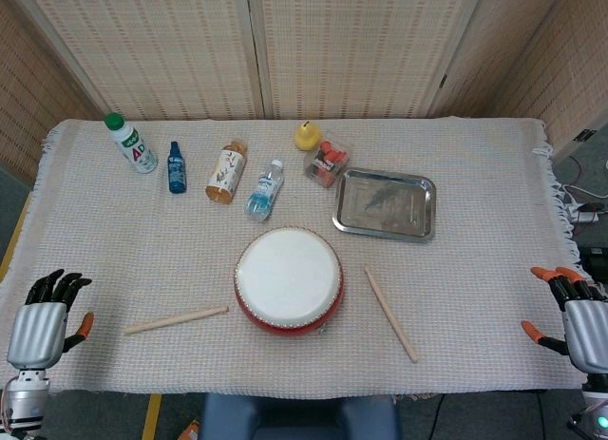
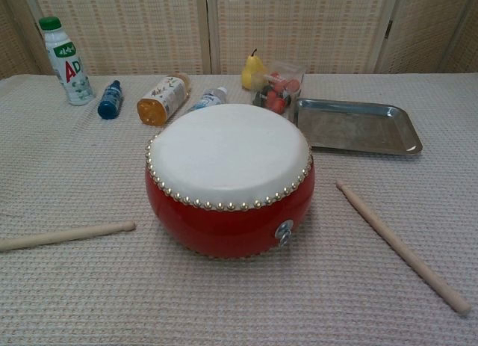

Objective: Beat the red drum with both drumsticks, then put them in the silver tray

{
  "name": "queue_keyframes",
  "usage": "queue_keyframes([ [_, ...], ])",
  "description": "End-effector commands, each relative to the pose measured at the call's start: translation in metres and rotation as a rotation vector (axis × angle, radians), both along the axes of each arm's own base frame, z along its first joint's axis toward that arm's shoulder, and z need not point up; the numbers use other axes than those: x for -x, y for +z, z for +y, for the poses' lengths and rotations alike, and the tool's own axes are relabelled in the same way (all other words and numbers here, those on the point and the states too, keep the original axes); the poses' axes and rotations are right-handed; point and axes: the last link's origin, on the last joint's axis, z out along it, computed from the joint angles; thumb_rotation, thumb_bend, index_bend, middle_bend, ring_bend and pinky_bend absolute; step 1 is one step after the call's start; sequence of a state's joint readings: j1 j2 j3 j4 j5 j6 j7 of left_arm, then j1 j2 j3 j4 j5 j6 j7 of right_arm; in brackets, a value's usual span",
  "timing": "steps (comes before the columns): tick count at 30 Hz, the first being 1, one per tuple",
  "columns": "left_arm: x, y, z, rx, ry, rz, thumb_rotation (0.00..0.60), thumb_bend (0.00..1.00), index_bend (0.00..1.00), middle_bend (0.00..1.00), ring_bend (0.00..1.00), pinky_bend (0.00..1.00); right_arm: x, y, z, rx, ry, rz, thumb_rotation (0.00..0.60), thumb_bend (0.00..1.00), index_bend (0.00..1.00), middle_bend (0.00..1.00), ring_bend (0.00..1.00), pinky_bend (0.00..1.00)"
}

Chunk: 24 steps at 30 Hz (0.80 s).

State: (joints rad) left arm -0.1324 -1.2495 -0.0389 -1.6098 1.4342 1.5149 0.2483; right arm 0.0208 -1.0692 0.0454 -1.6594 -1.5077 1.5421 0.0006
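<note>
The red drum [image 1: 288,280] [image 2: 229,178] with a white skin stands in the middle of the table near its front. One wooden drumstick [image 1: 177,319] [image 2: 66,235] lies on the cloth to the drum's left. The other drumstick [image 1: 391,314] [image 2: 401,244] lies slanted to its right. Behind that stick sits the silver tray [image 1: 385,204] [image 2: 357,126], with nothing in it. My left hand [image 1: 43,322] hangs at the front left corner, fingers apart, holding nothing. My right hand [image 1: 572,312] is at the front right edge, also open. The chest view shows neither hand.
Along the back stand a white bottle with a green cap [image 1: 130,143], a small blue bottle [image 1: 177,168], a lying orange-capped bottle [image 1: 226,173], a small water bottle [image 1: 264,190], a yellow pear [image 1: 306,136] and a clear box of red things [image 1: 326,163]. Cables lie off the table's right edge.
</note>
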Motion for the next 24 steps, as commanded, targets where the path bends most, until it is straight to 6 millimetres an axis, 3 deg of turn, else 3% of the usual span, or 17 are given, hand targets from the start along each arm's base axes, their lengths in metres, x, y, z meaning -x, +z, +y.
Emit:
queue_keyframes([
  [1, -0.001, 0.0, 0.0, 0.005, -0.002, 0.001, 0.6, 0.36, 0.27, 0.21, 0.1, 0.16, 0.0, 0.0, 0.001, -0.005, 0.005, -0.002, 0.6, 0.08, 0.24, 0.27, 0.17, 0.32],
  [10, -0.011, -0.019, 0.015, 0.078, -0.044, -0.034, 0.6, 0.37, 0.3, 0.21, 0.1, 0.16, -0.002, 0.003, -0.008, -0.005, 0.031, -0.005, 0.6, 0.08, 0.24, 0.27, 0.17, 0.32],
  [14, -0.015, -0.04, 0.026, 0.167, -0.055, -0.041, 0.6, 0.42, 0.31, 0.21, 0.1, 0.16, -0.005, 0.004, -0.014, -0.019, 0.05, -0.003, 0.6, 0.08, 0.24, 0.27, 0.17, 0.32],
  [24, -0.026, -0.105, 0.045, 0.34, -0.002, -0.055, 0.6, 0.41, 0.33, 0.21, 0.1, 0.16, -0.009, 0.001, -0.023, -0.044, 0.063, -0.008, 0.6, 0.08, 0.24, 0.27, 0.17, 0.32],
])
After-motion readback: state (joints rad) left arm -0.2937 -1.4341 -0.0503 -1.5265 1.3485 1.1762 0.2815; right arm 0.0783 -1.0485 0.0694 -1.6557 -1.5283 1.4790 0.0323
